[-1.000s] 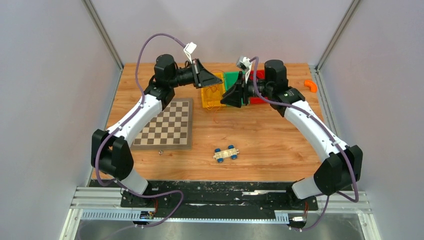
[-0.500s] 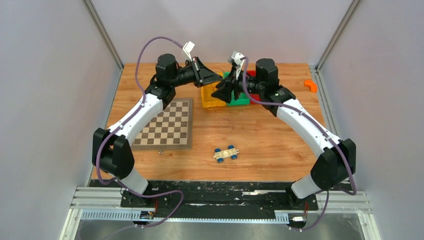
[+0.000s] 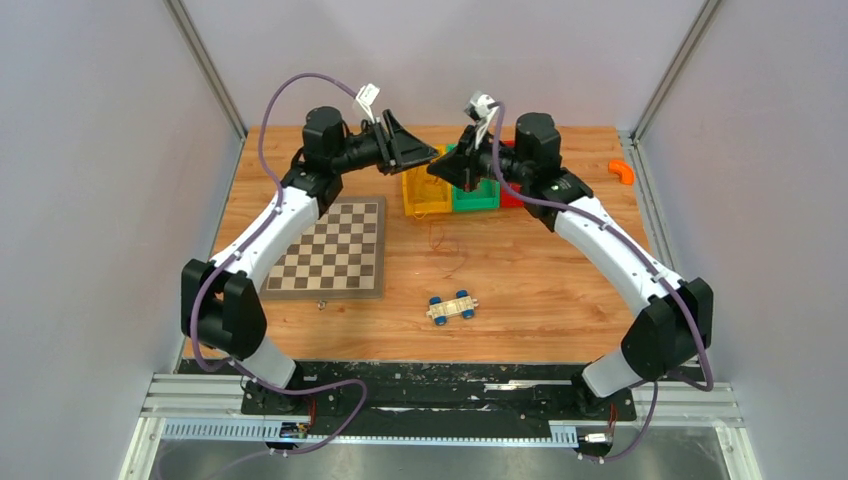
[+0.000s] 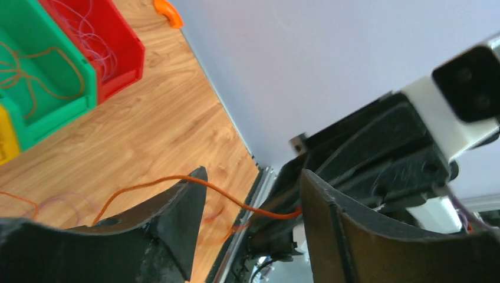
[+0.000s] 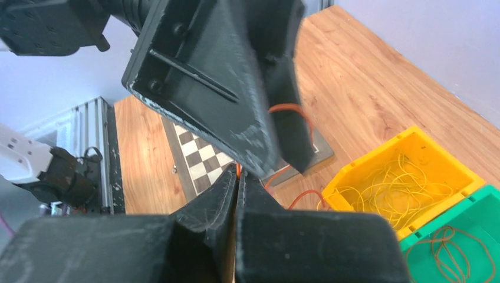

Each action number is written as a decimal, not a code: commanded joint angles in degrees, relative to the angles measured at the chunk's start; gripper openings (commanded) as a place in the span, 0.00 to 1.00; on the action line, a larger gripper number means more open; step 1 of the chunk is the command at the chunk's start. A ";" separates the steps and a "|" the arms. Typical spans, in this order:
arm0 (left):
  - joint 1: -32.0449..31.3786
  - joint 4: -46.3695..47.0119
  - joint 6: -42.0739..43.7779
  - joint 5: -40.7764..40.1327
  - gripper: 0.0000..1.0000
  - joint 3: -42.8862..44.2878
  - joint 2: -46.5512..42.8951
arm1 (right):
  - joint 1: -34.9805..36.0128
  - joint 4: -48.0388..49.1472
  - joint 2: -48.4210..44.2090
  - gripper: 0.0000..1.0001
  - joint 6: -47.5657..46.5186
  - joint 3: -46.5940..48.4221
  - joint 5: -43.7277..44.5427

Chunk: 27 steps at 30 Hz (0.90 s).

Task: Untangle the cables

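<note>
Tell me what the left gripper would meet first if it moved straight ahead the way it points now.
Probably the orange cable, which crosses the gap of the open left gripper; right behind it, the right gripper, nearly tip to tip and shut on that cable. Depth is unclear.

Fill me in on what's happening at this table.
The two arms meet in the air above the far side of the table, sorting out thin cables. The right gripper is shut on an orange cable, which passes between the fingers of the open left gripper. Below them, the yellow bin, green bin and red bin each hold thin cables. More loose cables lie on the wood. The chessboard and toy car sit untouched.
</note>
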 commanded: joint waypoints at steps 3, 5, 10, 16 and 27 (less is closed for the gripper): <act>7.21 -2.88 24.49 11.09 0.91 -4.62 -9.33 | -4.51 4.51 -5.90 0.00 10.15 3.80 -7.67; 7.60 -1.58 31.28 13.88 0.99 -8.96 -12.64 | -4.79 4.47 -6.26 0.00 11.31 4.01 -9.26; 6.77 7.75 39.05 17.58 0.93 -17.88 -17.43 | -4.86 4.50 -6.05 0.00 14.18 5.23 -11.86; 3.02 8.10 50.24 17.60 0.70 -17.03 -17.95 | -4.89 4.59 -5.86 0.00 17.58 5.71 -13.17; -1.92 7.75 64.78 8.49 0.60 -15.98 -16.43 | -4.88 5.72 -6.79 0.00 20.39 3.99 -16.01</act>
